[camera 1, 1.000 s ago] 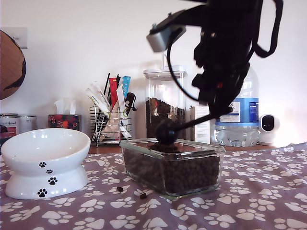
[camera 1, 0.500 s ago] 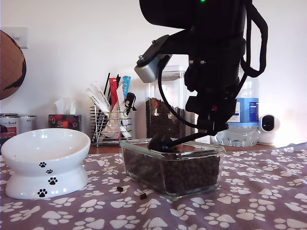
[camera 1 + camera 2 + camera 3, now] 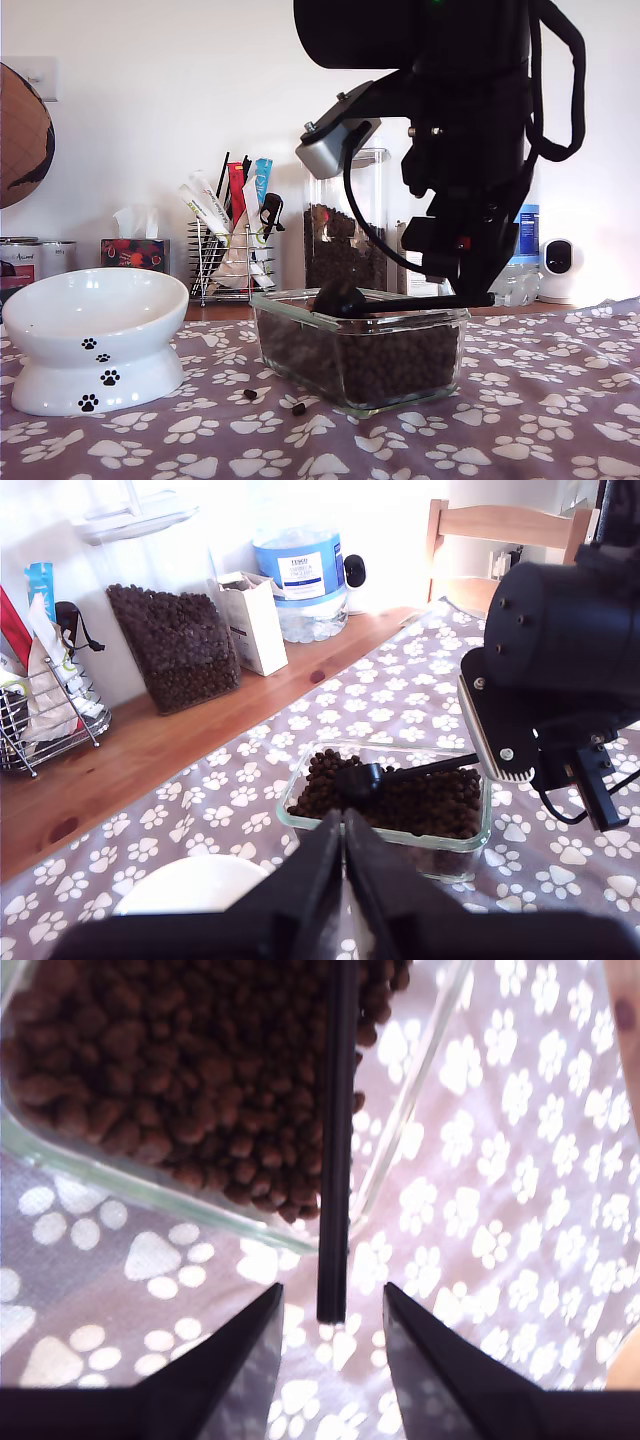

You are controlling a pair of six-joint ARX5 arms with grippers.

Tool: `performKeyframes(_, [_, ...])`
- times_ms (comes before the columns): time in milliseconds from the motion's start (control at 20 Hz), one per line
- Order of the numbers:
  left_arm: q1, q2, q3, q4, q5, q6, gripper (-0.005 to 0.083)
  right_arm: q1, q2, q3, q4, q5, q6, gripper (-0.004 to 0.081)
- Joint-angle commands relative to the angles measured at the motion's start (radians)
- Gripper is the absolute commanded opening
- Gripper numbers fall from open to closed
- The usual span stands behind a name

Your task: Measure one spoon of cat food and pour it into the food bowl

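- Centrally, the glass dish [image 3: 360,345] on the paw-print cloth [image 3: 520,420] is filled with cat food [image 3: 400,798]; the spoon [image 3: 341,298] has its bowl resting in the kibble, handle reaching out over the rim.
- My second end effector [image 3: 330,1325] — fingers spread — has the handle's end between them, not touching.
- My first end effector [image 3: 344,855] is pressed together, holding nothing.
- The food bowl [image 3: 95,335] stands at the exterior view's left; its contents cannot be seen.
- Behind, a tall canister [image 3: 345,225] holds more kibble.

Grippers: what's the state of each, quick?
My first gripper: shut, empty.
My second gripper: open, jaws on either side of the handle of the black plastic measuring spoon, not touching it.
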Motion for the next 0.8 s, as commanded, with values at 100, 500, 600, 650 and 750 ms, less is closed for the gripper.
performKeyframes(100, [0.002, 0.048, 0.010, 0.028, 0.041, 0.004, -0.0020, 0.010, -0.061, 0.083, -0.051, -0.058, 0.084, 0.0282])
performKeyframes(500, [0.003, 0.314, 0.010, 0.323, 0.151, -0.003, -0.0020, -0.102, -0.248, 0.094, 0.131, -0.258, 0.197, -0.0012])
performKeyframes(600, [0.019, 0.390, 0.010, 0.420, 0.151, -0.003, -0.0020, -0.188, -0.251, 0.090, 0.264, -0.354, 0.195, -0.0012])
performKeyframes(650, [0.034, 0.422, 0.010, 0.460, 0.151, -0.003, -0.0020, -0.240, -0.251, 0.080, 0.341, -0.413, 0.190, -0.0012])
performKeyframes(750, [0.072, 0.485, 0.010, 0.539, 0.151, -0.005, -0.0020, -0.347, -0.251, 0.050, 0.487, -0.535, 0.183, -0.0012])
